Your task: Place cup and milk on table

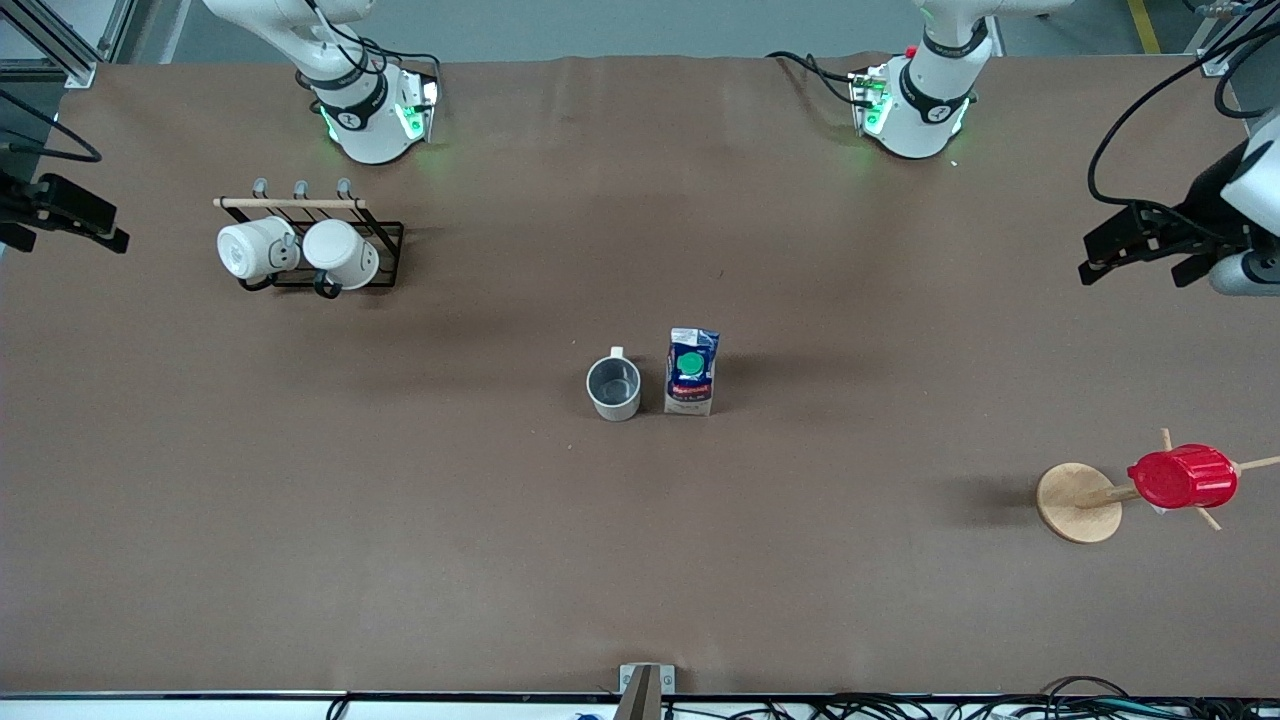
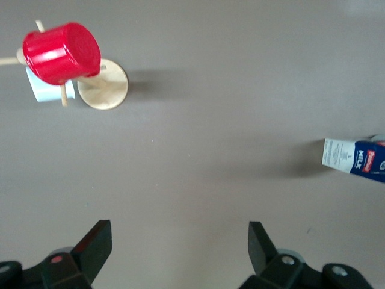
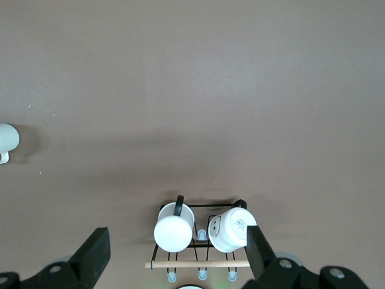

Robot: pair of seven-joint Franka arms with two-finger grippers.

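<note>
The cream-white cup (image 1: 613, 388) stands upright on the brown table (image 1: 640, 560) near its middle, grey inside showing. The blue-and-white milk carton (image 1: 691, 372) with a green cap stands upright right beside it, toward the left arm's end. My left gripper (image 1: 1135, 270) hangs open and empty over the left arm's end of the table; its wrist view (image 2: 180, 241) shows the milk (image 2: 355, 158) at the edge. My right gripper (image 1: 70, 215) hangs open and empty over the right arm's end; its wrist view (image 3: 177, 247) shows the cup (image 3: 7, 139) at the edge.
A black wire rack (image 1: 385, 262) holding two bright white mugs (image 1: 300, 250) stands near the right arm's base. A red ribbed cup (image 1: 1183, 477) hangs on a wooden peg stand (image 1: 1078, 502) at the left arm's end, nearer the front camera.
</note>
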